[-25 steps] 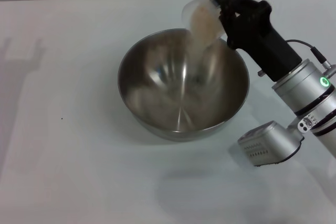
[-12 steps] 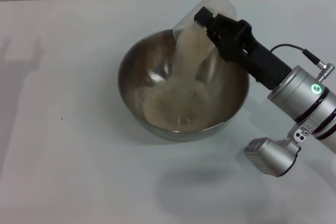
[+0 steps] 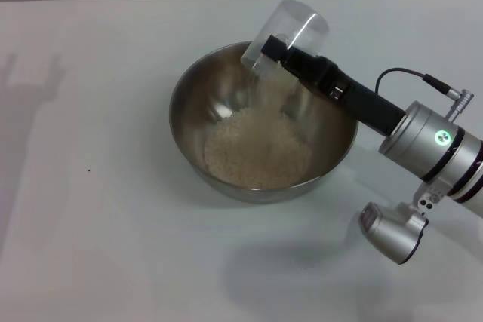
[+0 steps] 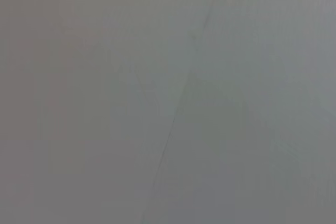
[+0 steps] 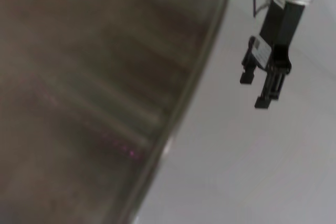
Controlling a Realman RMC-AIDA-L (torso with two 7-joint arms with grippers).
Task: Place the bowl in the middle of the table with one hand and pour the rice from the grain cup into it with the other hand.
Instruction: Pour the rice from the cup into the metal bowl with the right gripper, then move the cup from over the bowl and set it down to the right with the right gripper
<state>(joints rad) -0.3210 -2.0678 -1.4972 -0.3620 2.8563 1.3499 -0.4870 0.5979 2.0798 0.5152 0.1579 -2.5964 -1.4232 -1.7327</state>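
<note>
The table (image 3: pixel 90 224) lies bare from its left edge to the bowl (image 3: pixel 183 111), which stands at the table's middle, well clear of every edge. The rice (image 3: pixel 256 148) lies heaped on the bowl's bottom, with a thin stream falling from above. The grain cup (image 3: pixel 296 26) hangs tipped, mouth down, over the bowl's far right rim; its handle is hidden behind the right gripper (image 3: pixel 276 53), which is clamped on the cup, arm reaching in low from the right edge. The left gripper (image 5: pixel 257 90), seen only from the right wrist, hangs above the table beside the bowl, fingers apart. The left wrist view shows only plain grey.
</note>
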